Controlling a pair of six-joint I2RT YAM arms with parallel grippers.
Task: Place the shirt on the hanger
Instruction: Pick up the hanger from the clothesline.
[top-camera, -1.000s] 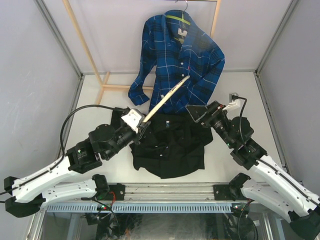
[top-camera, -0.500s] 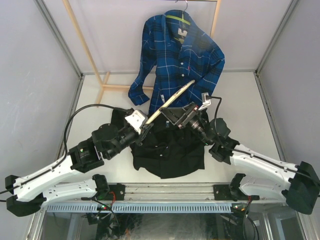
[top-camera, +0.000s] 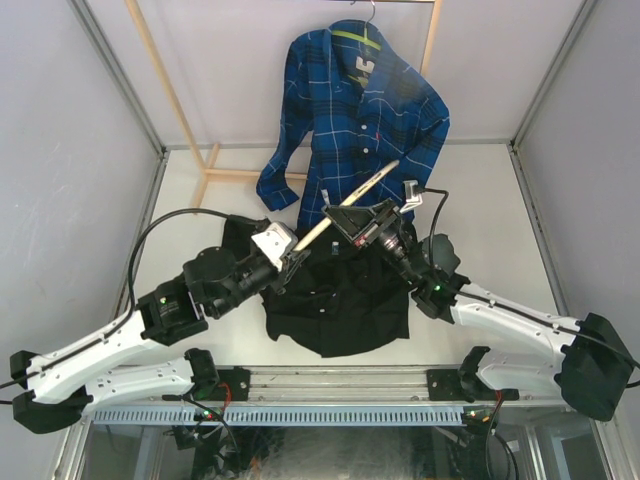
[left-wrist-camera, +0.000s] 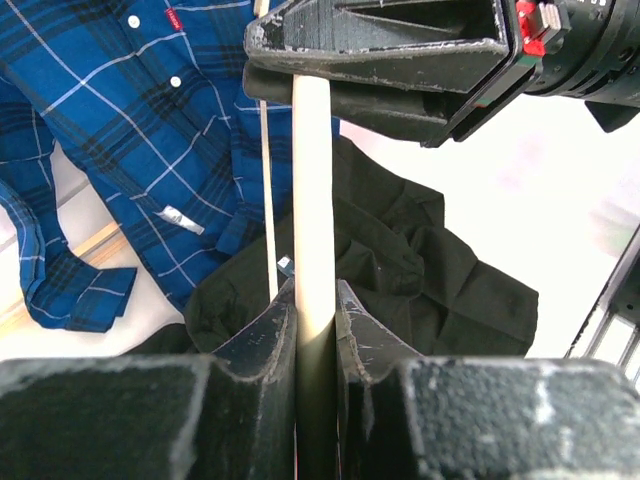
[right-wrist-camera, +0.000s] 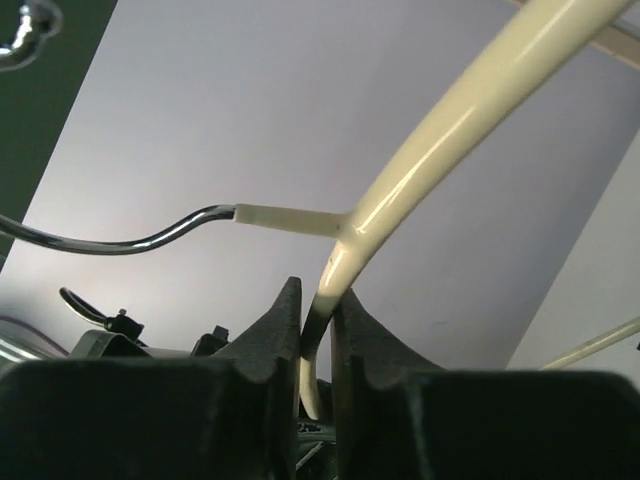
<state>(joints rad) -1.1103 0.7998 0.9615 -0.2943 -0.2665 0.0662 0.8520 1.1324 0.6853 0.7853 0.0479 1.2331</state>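
The cream hanger (top-camera: 352, 199) slants up to the right above the table, held at two places. My left gripper (top-camera: 296, 248) is shut on its lower end, and in the left wrist view the pale bar (left-wrist-camera: 310, 190) runs straight up from between those fingers (left-wrist-camera: 268, 330). My right gripper (top-camera: 348, 211) is shut on the hanger's middle. In the right wrist view the curved arm (right-wrist-camera: 450, 120) rises from the jaws, with the silver hook (right-wrist-camera: 110, 240) pointing left. The black shirt (top-camera: 340, 295) lies crumpled on the table beneath both grippers, also seen in the left wrist view (left-wrist-camera: 440, 270).
A blue plaid shirt (top-camera: 355, 120) hangs at the back from a pale wooden rack (top-camera: 165, 95), its hem reaching down behind the hanger. Grey walls with metal frame posts (top-camera: 120, 85) close in the left, right and back sides.
My right arm swung in from the right and its jaws closed on the hanger's middle. The hanger's far end shifted slightly right. The left gripper kept its hold.
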